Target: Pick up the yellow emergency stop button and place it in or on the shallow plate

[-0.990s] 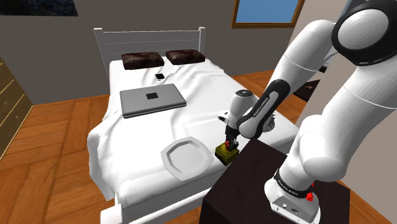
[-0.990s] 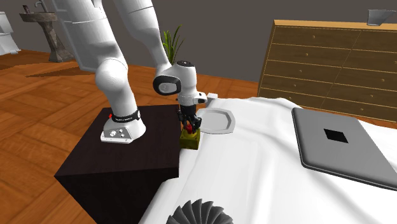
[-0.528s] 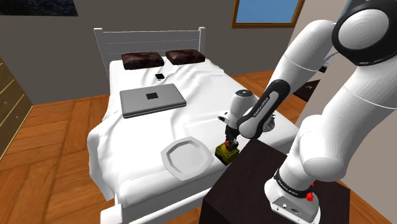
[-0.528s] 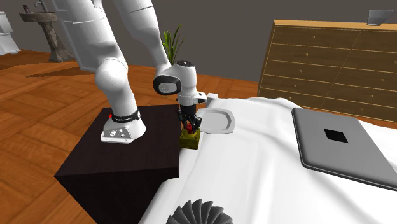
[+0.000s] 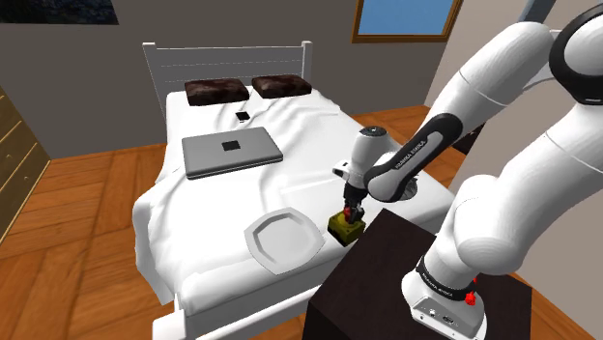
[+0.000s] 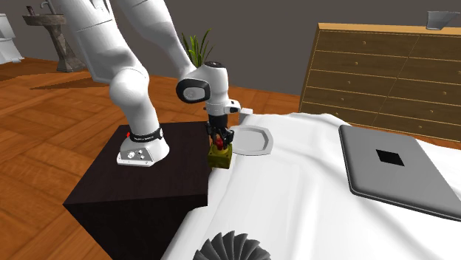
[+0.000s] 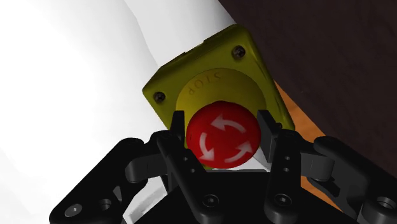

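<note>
Stop button (image 7: pixel 213 89) is pinched by its red cap in my gripper (image 7: pixel 222 127) at the bed's (image 5: pixel 208 208) edge. Grasp done, I judge; the carry to the empty plate (image 5: pixel 282 240) remains.

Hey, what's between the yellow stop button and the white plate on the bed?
Just a narrow strip of bare white sheet, seen in the shoulder view. The claw clasps the stop button beside the plate.

White bed (image 5: pixel 184 198), wood floor (image 5: pixel 82 198), grey wall (image 5: pixel 242 24), wooden dresser (image 6: pixel 384 63), window (image 5: pixel 406 17).
</note>
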Controlling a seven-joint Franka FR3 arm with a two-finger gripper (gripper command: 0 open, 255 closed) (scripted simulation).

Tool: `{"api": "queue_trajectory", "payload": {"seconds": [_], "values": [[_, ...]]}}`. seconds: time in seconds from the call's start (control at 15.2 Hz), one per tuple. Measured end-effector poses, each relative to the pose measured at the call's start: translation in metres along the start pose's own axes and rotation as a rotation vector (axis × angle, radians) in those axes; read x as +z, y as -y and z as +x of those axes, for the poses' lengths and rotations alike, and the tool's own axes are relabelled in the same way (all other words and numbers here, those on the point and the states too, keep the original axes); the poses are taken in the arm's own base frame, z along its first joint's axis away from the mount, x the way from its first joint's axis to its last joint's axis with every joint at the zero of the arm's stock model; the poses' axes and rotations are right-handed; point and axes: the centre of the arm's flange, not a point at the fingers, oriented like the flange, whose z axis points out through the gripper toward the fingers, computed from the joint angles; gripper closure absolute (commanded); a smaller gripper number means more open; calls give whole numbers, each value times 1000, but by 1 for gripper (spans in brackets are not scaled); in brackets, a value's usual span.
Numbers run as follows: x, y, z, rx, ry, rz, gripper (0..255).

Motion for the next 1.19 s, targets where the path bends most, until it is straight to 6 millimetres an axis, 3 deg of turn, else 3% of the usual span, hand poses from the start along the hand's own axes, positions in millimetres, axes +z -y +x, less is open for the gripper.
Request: {"api": "queue_trajectory", "payload": {"seconds": [0.79, 1.19], "values": [[-63, -2, -1, 0, 1, 0, 255], [-81, -5, 64, -1, 2, 0, 255]]}}
